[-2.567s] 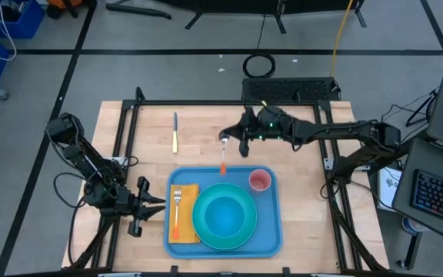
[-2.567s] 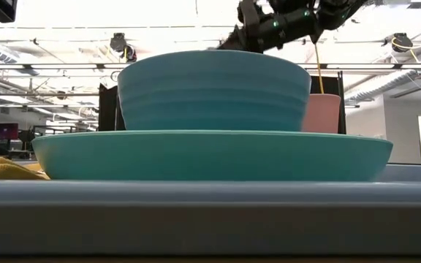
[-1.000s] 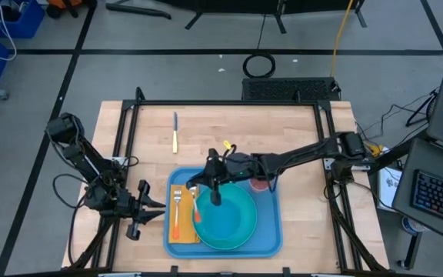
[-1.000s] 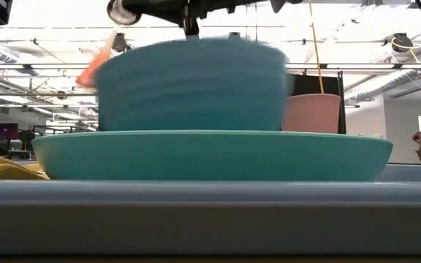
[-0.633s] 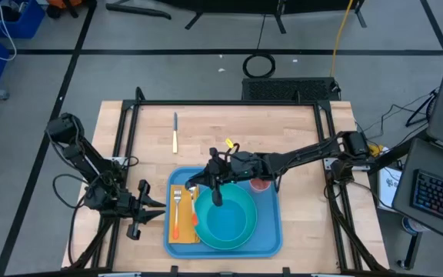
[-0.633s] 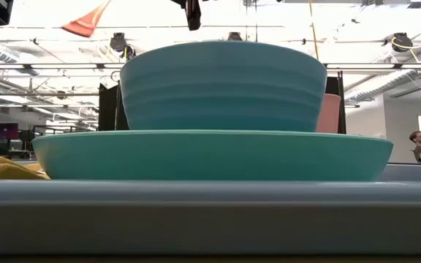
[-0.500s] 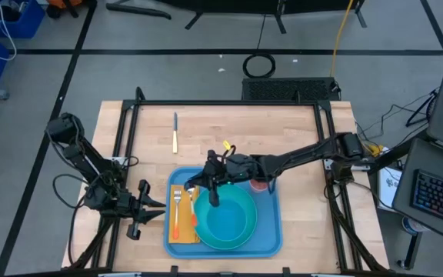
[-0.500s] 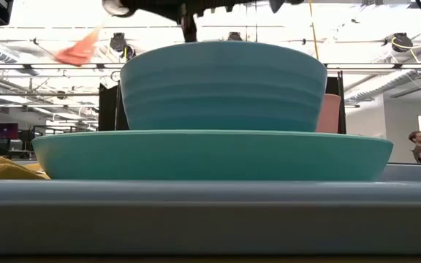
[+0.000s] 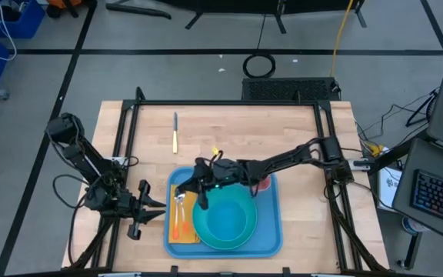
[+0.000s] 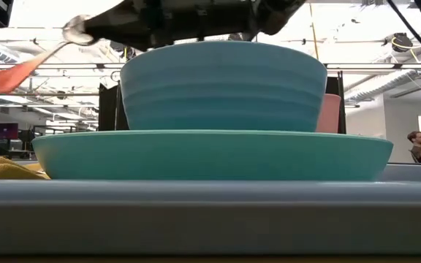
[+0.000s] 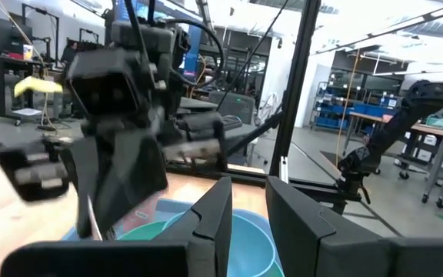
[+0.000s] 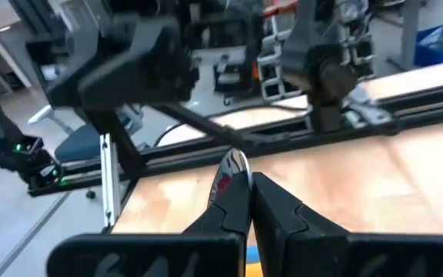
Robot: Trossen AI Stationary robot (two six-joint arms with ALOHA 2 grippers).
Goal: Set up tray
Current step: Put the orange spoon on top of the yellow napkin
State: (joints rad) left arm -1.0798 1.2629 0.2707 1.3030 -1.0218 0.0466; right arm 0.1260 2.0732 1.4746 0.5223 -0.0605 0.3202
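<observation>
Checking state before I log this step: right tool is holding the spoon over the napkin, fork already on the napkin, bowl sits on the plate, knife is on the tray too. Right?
One thing is off: the knife is not on the tray; the high view shows it lying on the bare table beyond the tray. The rest holds: right tool shut on the spoon over the napkin, fork on the napkin, bowl on the plate.

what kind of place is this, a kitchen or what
Not a kitchen: most likely a robotics lab or workshop. The wooden table sits in a black metal frame, cables lie on the floor, and workbenches fill the room behind.
</observation>
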